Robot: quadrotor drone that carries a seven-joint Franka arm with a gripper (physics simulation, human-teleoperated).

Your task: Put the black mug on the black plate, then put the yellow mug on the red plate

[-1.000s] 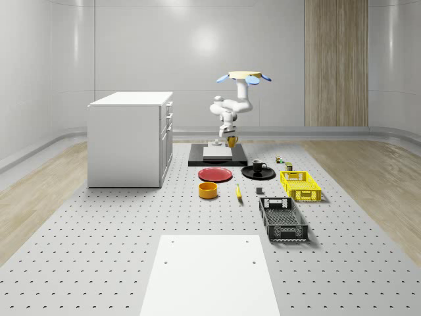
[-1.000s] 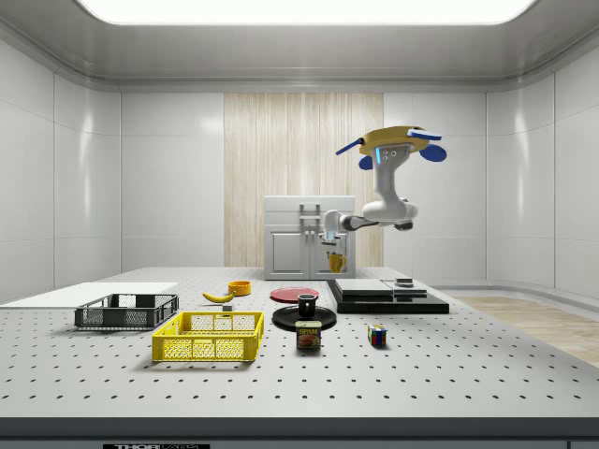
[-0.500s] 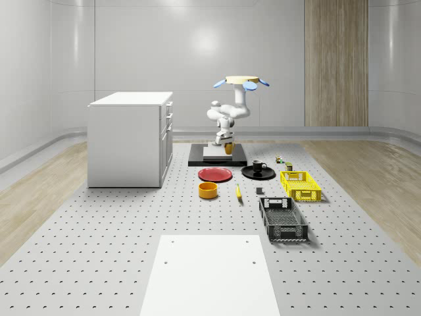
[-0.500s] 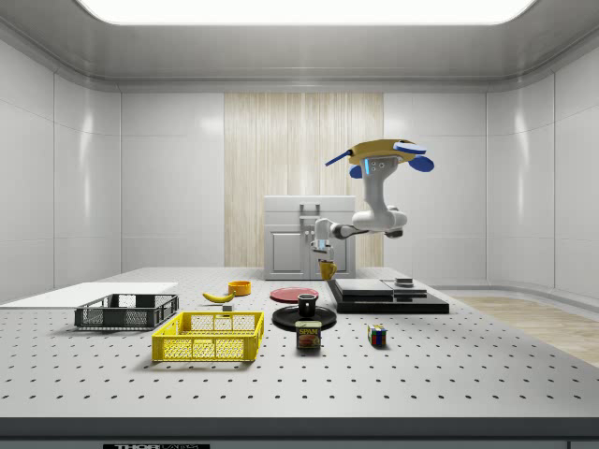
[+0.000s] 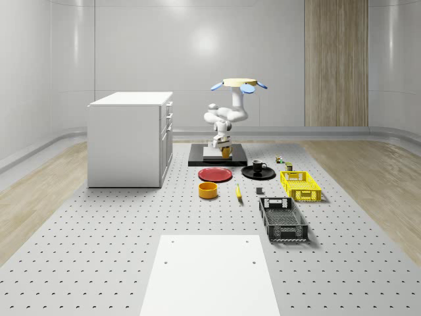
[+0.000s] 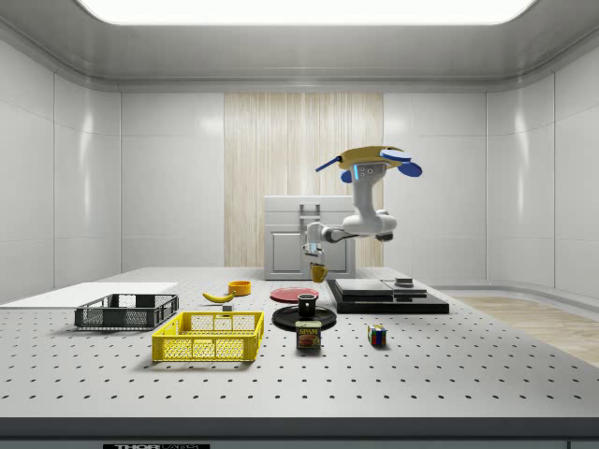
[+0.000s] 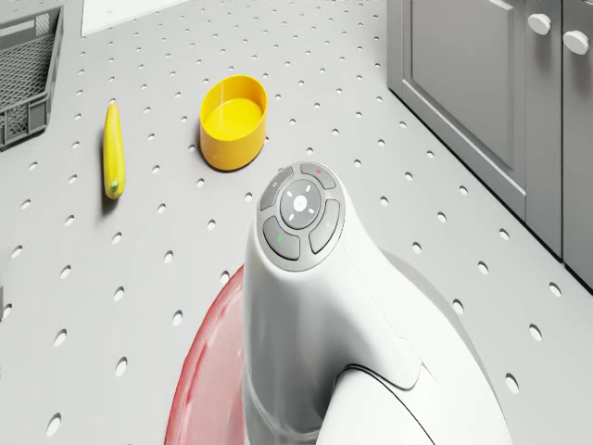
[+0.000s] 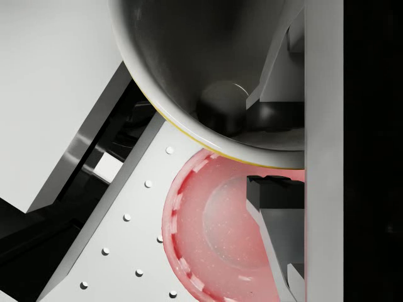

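Observation:
The drone (image 5: 238, 83) hovers over the black platform (image 5: 218, 156), just behind the red plate (image 5: 215, 174). Its arm reaches down and forward. The gripper (image 5: 220, 145) is shut on the yellow mug (image 5: 225, 151), which hangs upright in the air near the red plate's far edge. In the side view the yellow mug (image 6: 319, 272) is a little above the red plate (image 6: 294, 294), toward the platform. The wrist view looks into the mug (image 8: 208, 69), with the red plate (image 8: 208, 245) below it and a finger (image 8: 274, 196) outside its wall. The black mug (image 5: 258, 166) stands on the black plate (image 5: 258, 174).
A white cabinet (image 5: 130, 138) stands at the whole-scene view's left. A yellow bowl (image 5: 208, 190) and a banana (image 5: 238, 191) lie in front of the red plate. A yellow crate (image 5: 300, 185) and a black crate (image 5: 283, 218) sit to the right. A can (image 6: 309, 335) and a cube (image 6: 377, 335) lie near them.
The drone has come lower and shifted toward the red plate. The arm has carried the yellow mug down with it, closer to the plate.

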